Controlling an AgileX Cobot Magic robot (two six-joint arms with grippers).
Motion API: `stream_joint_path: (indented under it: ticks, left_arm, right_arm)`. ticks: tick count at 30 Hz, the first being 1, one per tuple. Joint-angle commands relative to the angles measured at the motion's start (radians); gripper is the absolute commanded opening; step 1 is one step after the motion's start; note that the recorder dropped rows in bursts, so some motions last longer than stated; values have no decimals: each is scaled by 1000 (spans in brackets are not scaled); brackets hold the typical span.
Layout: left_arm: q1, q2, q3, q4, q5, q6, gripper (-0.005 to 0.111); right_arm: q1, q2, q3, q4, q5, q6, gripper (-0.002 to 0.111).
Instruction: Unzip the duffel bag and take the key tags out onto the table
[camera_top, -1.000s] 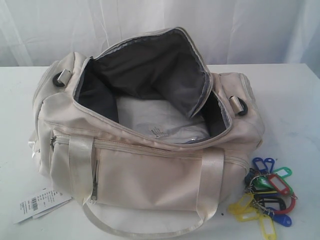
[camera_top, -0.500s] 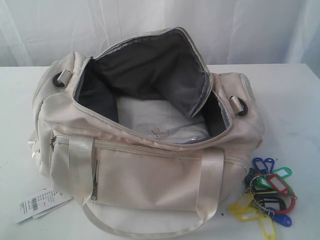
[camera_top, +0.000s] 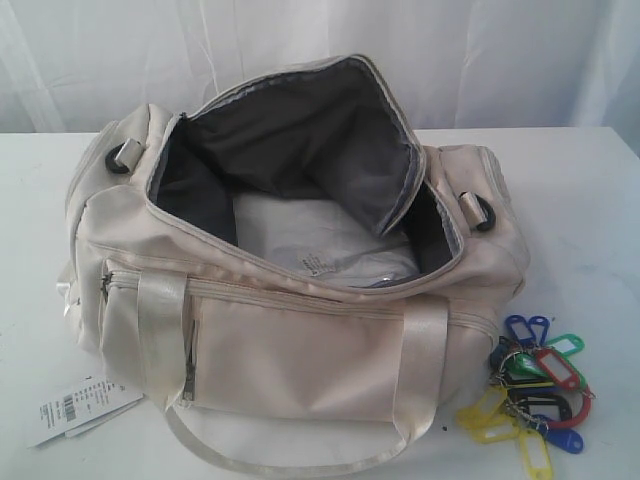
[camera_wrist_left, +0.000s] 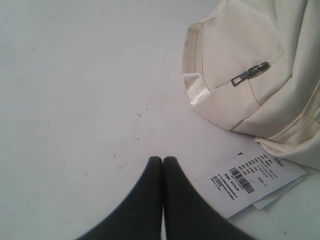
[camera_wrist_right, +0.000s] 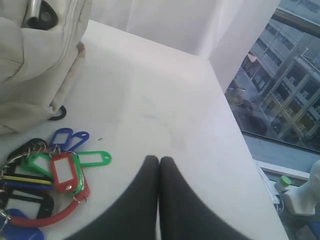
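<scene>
The cream duffel bag lies on the white table with its top unzipped, showing dark grey lining and a pale sheet inside. The bunch of coloured key tags rests on the table at the bag's front right corner. Neither arm appears in the exterior view. My left gripper is shut and empty over bare table, apart from the bag's end. My right gripper is shut and empty above the table, a short way from the key tags and the bag.
A white paper barcode tag lies by the bag's front left corner, also close to the left fingers as the barcode tag. The table's edge runs near the right gripper, with a window beyond. White curtain hangs behind the table.
</scene>
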Motion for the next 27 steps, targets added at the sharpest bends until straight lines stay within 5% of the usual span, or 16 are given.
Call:
stream_joint_path:
  ticks: [1,27]
  left_arm:
    - [-5,-4,4,6,-2,-3,0]
    - [-5,-4,4,6,-2,-3,0]
  right_arm:
    - [-4,-5,2,-3,-6,95,0]
    - [-4,-5,2,3,-6,365,0]
